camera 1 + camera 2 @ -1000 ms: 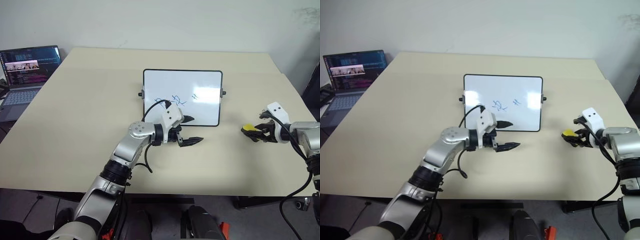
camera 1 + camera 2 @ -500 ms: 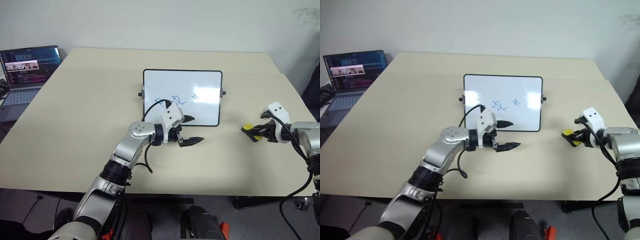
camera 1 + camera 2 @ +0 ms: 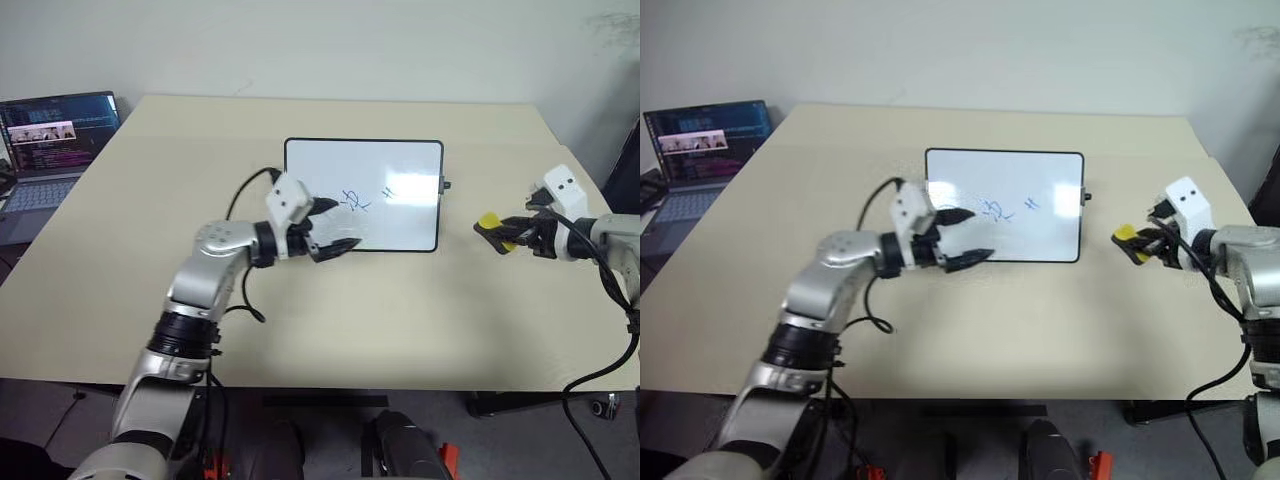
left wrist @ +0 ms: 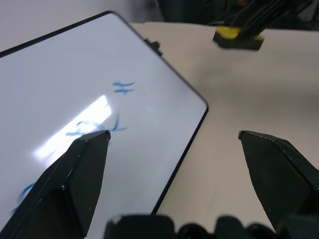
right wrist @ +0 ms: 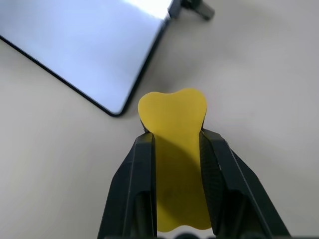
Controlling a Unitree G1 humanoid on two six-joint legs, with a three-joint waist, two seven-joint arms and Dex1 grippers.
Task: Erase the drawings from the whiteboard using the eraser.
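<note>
Whiteboard point(image 3: 364, 195), a small glossy white rectangle in a thin black frame with small black knobs at its sides, lies flat near the middle of the pale beige worktop point(image 3: 420, 320), three small blue marker drawings point(image 3: 357, 199) climbing in a row across its surface. The small yellow eraser point(image 3: 489, 222) with a black part is off the worktop, pinched between the two black fingers of the right gripper point(image 3: 497, 232), which has clenched its jaws on the block and lifted it from the spot where it lay a second ago, carrying it a little toward the board's right edge. In the right wrist view the yellow block point(image 5: 174, 149) bulges out between the two fingers point(image 5: 140, 179), with the board's corner just beyond it. The left gripper point(image 3: 336, 224), jaws spread wide apart and holding nothing, has swung to the robot's left since the earlier frames, from the worktop in front of the board's near edge to a position over the board's near left part, one black fingertip point(image 4: 87, 149) above the white surface close to the lowest scribble. All three scribbles are intact. An open grey laptop point(image 3: 45, 150) with a lit screen sits at the far left corner of the worktop, well apart from the board.
</note>
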